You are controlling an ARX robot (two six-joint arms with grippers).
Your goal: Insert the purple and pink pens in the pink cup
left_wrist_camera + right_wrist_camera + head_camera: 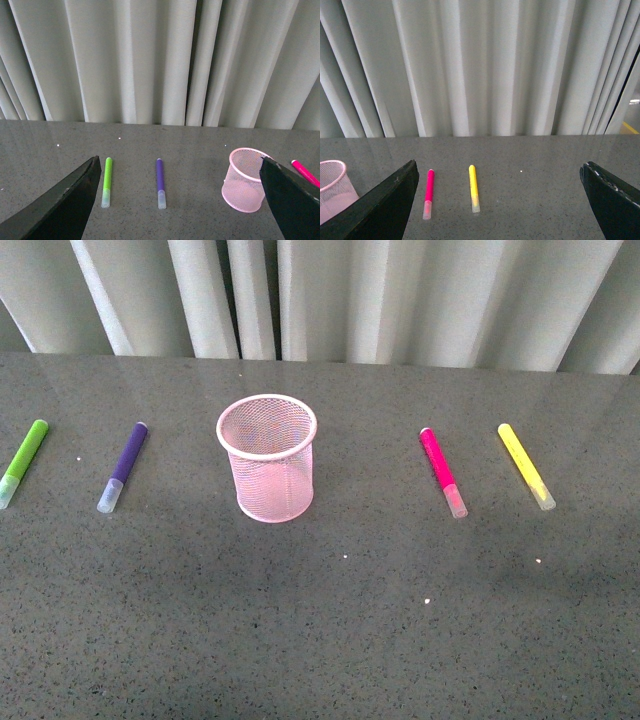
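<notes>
Front view: purple pen is lying left of pink cup, pink pen right (none inserted). Left gripper and right gripper are gaping empty; next probably descending onto one pen.

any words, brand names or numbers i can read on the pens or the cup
None can be read.
The purple pen, pink pen, green pen and yellow pen show no legible print; any marking on them is too small to tell.
The cup is plain mesh with no label.
</notes>
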